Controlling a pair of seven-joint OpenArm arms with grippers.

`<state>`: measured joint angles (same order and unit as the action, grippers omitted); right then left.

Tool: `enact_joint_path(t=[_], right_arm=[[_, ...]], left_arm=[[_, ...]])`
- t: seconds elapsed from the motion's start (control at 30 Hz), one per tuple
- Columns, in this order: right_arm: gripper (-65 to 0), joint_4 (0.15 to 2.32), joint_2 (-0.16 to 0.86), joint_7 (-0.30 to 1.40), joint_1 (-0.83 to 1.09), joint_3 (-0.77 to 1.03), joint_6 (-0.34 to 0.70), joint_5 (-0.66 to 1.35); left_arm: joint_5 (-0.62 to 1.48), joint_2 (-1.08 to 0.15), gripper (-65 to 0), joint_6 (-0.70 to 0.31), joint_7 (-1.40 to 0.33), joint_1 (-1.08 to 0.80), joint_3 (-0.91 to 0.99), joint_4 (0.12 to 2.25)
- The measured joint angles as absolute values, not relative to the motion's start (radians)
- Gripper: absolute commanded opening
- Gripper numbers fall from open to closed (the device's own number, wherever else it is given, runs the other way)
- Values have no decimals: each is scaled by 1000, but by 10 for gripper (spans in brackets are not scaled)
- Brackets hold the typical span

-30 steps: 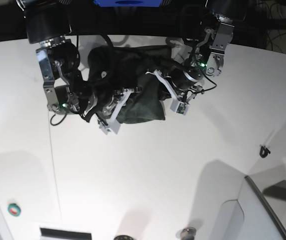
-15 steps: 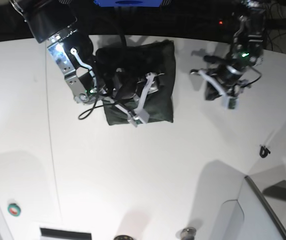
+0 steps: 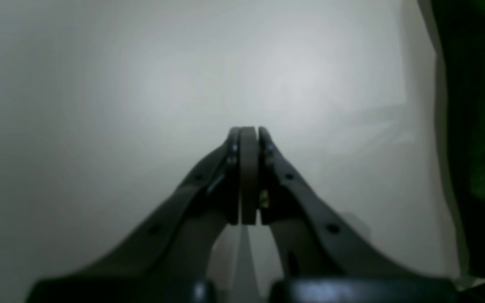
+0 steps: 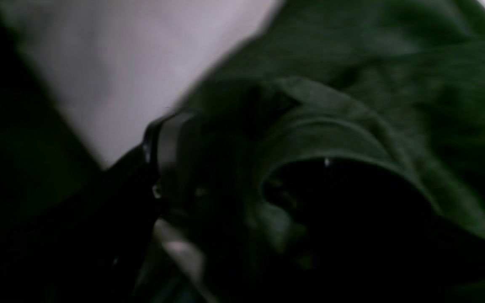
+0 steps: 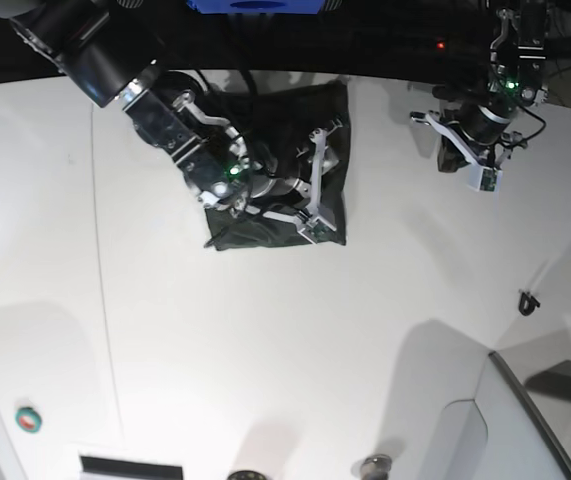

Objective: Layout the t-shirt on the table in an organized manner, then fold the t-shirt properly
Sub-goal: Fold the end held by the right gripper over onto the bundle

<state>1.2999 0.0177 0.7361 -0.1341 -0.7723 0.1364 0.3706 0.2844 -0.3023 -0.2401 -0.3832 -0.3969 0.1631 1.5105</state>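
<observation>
The dark green t-shirt (image 5: 280,110) lies as a folded, roughly square bundle at the back middle of the white table (image 5: 285,330). My right gripper (image 5: 314,184) is over the shirt's right half, its dark fingers part open at the cloth. In the right wrist view one dark finger (image 4: 164,143) shows beside wrinkled green folds of the shirt (image 4: 352,97); the other finger is hidden. My left gripper (image 5: 482,176) is shut and empty above bare table, well to the right of the shirt. In the left wrist view its pads (image 3: 249,168) press together, and the shirt (image 3: 474,126) runs along the right edge.
A thin seam line (image 5: 107,320) runs down the table's left part. A small round green and red thing (image 5: 28,419) sits at the front left. A small black hook (image 5: 528,301) lies at the right. A grey panel (image 5: 525,420) stands at the front right corner.
My left gripper drew away from the shirt to the back right. My right gripper moved right across the shirt, which dropped from a lifted bunch to a flat folded square.
</observation>
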Motion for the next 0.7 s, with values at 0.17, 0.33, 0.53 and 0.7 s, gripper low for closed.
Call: enact_joint_path(t=[0.17, 0.33, 0.53, 0.7], right_arm=[[-317, 1301, -52, 734, -134, -773, 135, 190], [-320, 1301, -84, 741, -138, -788, 136, 92], [-320, 1209, -125, 731, -192, -944, 139, 75], [-323, 1274, -106, 741, -226, -960, 138, 49]], left_arm=[[284, -314, -650, -241, -385, -422, 163, 1510], [279, -318, -650, -254, -385, -429, 183, 1510], [277, -322, -650, -237, -385, -432, 276, 1510], [279, -317, -650, -249, -385, -430, 321, 1507]])
